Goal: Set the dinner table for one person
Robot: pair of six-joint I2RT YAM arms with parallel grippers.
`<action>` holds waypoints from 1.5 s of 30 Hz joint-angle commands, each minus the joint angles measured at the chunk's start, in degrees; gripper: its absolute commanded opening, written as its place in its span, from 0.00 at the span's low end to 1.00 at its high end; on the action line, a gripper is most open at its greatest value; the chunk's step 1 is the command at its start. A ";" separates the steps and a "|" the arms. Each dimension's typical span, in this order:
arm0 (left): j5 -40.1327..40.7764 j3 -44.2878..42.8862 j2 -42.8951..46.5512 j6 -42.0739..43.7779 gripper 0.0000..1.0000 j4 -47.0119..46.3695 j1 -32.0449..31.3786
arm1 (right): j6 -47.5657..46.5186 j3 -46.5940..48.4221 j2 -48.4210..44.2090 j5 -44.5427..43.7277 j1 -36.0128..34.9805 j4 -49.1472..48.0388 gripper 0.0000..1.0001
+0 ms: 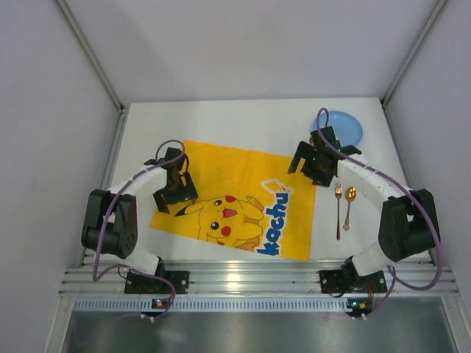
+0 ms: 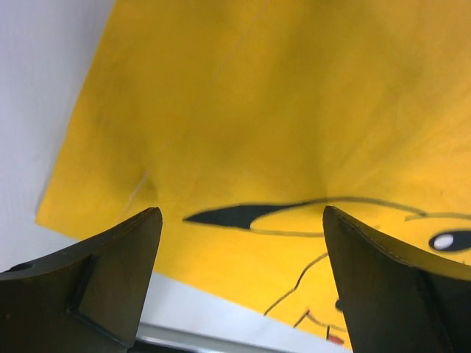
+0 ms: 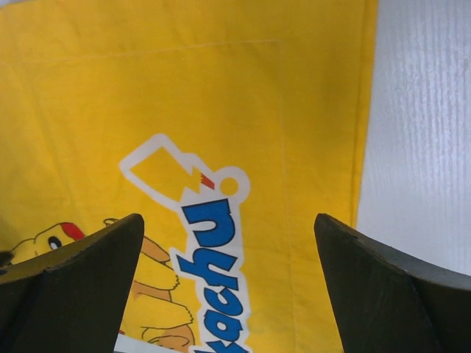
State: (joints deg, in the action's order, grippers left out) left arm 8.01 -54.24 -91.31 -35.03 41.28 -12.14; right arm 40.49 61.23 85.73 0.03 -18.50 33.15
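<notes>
A yellow Pikachu-print cloth (image 1: 239, 200) lies flat on the white dinner table (image 1: 221, 121). It fills the left wrist view (image 2: 243, 118) and the right wrist view (image 3: 184, 110). A blue plate (image 1: 344, 126) sits at the back right, partly hidden by the right arm. A fork (image 1: 338, 211) and a spoon (image 1: 349, 206) lie side by side right of the cloth. My left gripper (image 1: 175, 197) is open and empty above the cloth's left edge. My right gripper (image 1: 307, 170) is open and empty above the cloth's right back corner.
A silver slotted rail (image 1: 243, 283) runs along the table's near edge, with both arm bases on it. Grey walls close the table in at the back and both sides.
</notes>
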 commanded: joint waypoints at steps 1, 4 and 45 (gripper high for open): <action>-2.29 1.33 6.57 -2.24 0.96 4.67 -1.04 | -3.39 3.98 3.64 -2.32 1.18 1.92 1.00; -4.39 2.38 9.38 -3.99 0.97 6.01 -3.06 | -5.06 7.58 5.23 -2.75 2.24 2.36 1.00; 2.10 -7.20 14.93 -5.40 0.98 16.55 -11.68 | -9.64 35.70 31.95 -6.53 15.07 14.76 0.53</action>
State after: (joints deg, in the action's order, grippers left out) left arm 8.69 -61.12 -77.82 -40.91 55.33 -24.23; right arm 30.74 96.53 113.06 -2.59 -2.98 49.25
